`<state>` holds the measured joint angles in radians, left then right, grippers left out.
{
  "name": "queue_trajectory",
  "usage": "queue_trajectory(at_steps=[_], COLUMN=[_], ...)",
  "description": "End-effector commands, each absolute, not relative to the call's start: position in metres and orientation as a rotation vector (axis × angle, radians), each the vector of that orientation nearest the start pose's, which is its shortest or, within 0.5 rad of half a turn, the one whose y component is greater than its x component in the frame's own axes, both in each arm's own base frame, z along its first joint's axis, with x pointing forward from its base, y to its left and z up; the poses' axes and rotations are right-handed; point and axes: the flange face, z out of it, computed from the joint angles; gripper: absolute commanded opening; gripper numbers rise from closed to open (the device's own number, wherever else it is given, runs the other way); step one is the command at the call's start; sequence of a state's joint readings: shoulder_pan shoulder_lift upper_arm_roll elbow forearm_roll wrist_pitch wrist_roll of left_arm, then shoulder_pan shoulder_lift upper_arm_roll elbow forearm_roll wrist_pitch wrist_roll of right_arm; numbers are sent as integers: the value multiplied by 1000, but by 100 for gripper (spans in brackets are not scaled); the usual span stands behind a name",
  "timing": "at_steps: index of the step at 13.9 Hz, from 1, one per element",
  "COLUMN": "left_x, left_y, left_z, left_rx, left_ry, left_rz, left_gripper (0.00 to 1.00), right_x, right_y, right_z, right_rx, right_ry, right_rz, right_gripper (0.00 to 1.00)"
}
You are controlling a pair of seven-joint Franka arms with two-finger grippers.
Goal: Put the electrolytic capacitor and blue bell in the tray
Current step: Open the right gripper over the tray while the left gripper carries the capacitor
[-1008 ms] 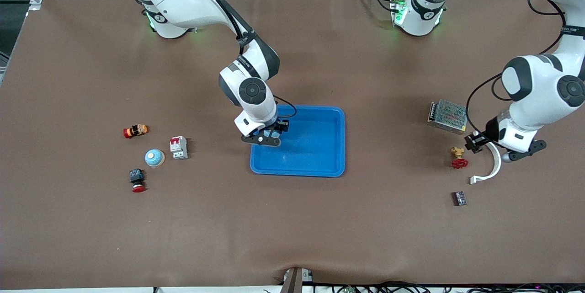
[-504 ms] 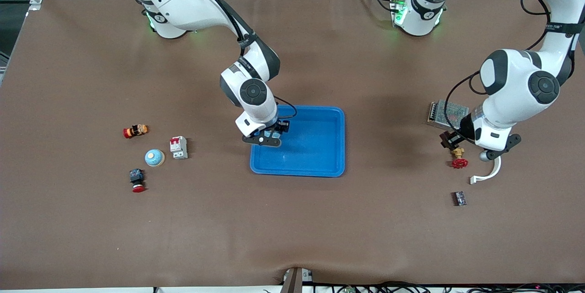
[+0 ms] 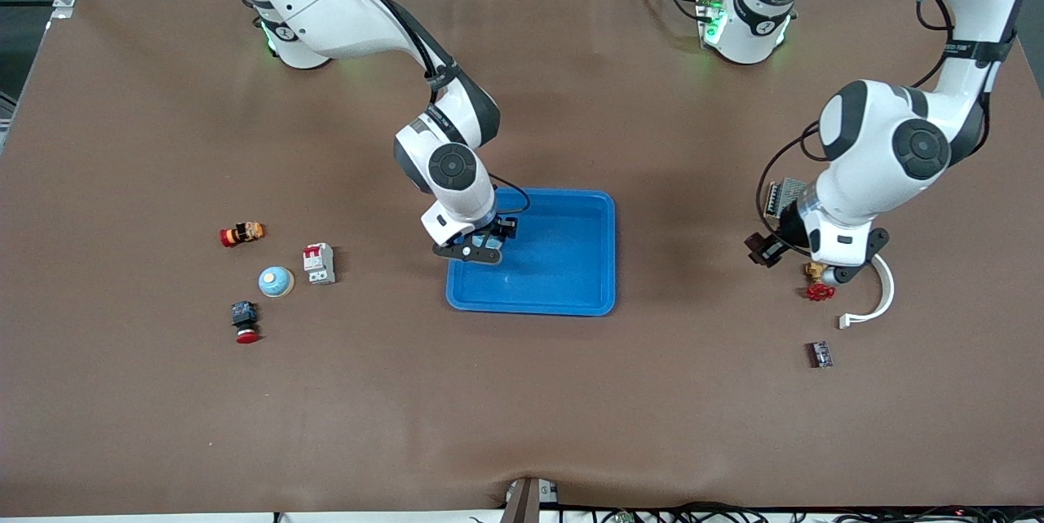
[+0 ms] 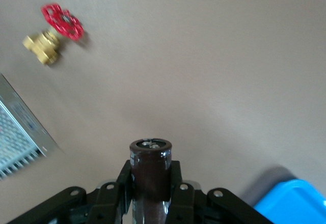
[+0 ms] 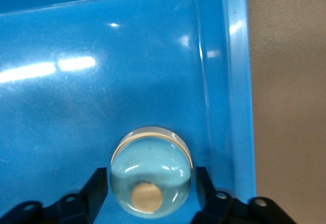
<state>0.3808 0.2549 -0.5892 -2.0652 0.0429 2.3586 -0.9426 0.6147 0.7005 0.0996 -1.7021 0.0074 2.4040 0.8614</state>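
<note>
The right arm reaches from its base down over the desk (image 3: 522,392), elbow bent, wrist pitched steeply so the right tool (image 5: 147,188) hangs low over the corner of the tray (image 3: 571,278) toward the right arm's end. In the right wrist view the blue bell (image 5: 151,171) sits dome-up in that corner, between the fingers (image 5: 94,188), which stand slightly apart from its sides — loosened, not gripping.

The left arm curls down from its base, forearm folded over the desk toward its own end, and the left tool (image 4: 151,193) is up in the air over bare desk beside the red-handled brass valve (image 3: 818,284). Its fingers are clamped on the electrolytic capacitor (image 4: 150,175), a dark cylinder standing up from the grip — well apart from the tray. A metal mesh box (image 3: 783,195) lies partly hidden under the left arm.

A second blue bell (image 3: 276,281) rests near the right arm's end, beside a small circuit breaker (image 3: 319,263).
</note>
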Motion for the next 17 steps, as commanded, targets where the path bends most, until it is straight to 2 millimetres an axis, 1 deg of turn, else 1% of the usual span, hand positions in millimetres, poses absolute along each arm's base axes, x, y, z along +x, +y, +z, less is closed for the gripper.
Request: queue_trajectory(at_steps=[1,2,4,5,6,8,9,10,11,13,15,17], left_x=[586,589,596,598,598,606,609,609,609,608,614,618], left_y=[-144,-158,-187,-200,-216,-241,-257,-275,-289,-314,-329,-348], left_z=[351,353,357,357,355,351,348,341,336,327,324,314], left_rx=[-3004,-2980,-2915,-2882,-2843,-2728,-2685,-2651,-2630,-2604,-2565,-2530], left_ry=[-1314,-1368,-1490,-1549,-1615,-1785,-1839,-1874,-1897,-1939,-2002,-2034], left_rz=[-4,31,105,132,141,112,89,79,77,94,81,42], left_gripper=[0,0,0,0,0,0,0,0,0,0,0,0], right_x=[512,512,513,515,518,528,534,541,550,567,587,600], right_y=[442,443,442,439,432,413,401,390,377,351,317,286], right_z=[196,203,245,263,286,321,337,351,366,392,416,434], right_rx=[-3075,-3076,-3078,-3080,-3081,-3093,-3102,-3107,-3110,-3136,-3147,-3145], right_ry=[320,315,323,331,333,337,314,303,295,222,179,112], right_rz=[42,44,44,49,49,61,68,74,77,126,179,183], right_gripper=[100,100,100,100,100,100,100,100,100,100,100,100])
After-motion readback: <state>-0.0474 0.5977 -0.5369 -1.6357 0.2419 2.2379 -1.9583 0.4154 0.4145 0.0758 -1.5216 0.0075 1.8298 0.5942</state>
